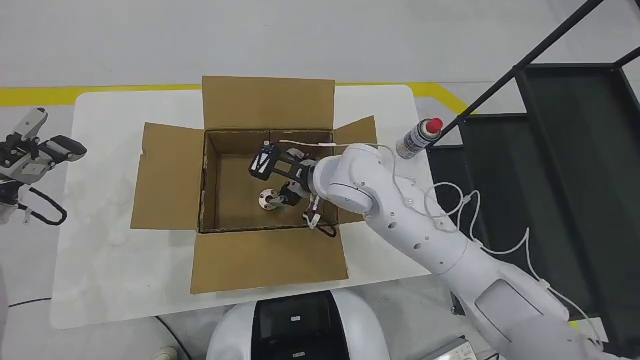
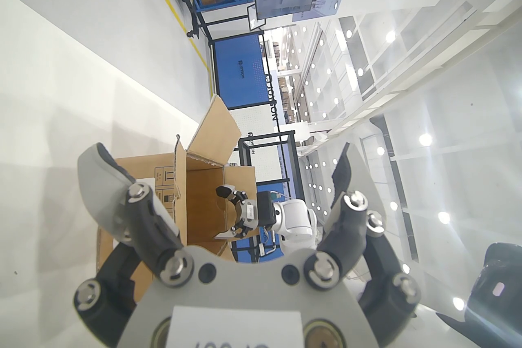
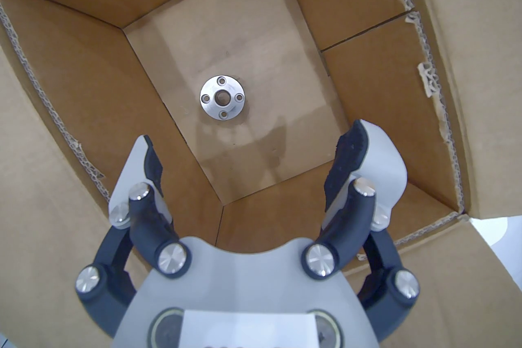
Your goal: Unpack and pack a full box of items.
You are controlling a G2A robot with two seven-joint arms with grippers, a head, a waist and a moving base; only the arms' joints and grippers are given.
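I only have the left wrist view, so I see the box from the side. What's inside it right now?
Observer: One round metal flange lies flat on the floor of the box.
Operator: Is the right tool gripping it?
Observer: No. The right tool is open and holds nothing, with the flange well clear of its fingers.
Operator: Anything unpacked on the table?
Observer: A red-capped can sits near the far corner of the table, outside the box.
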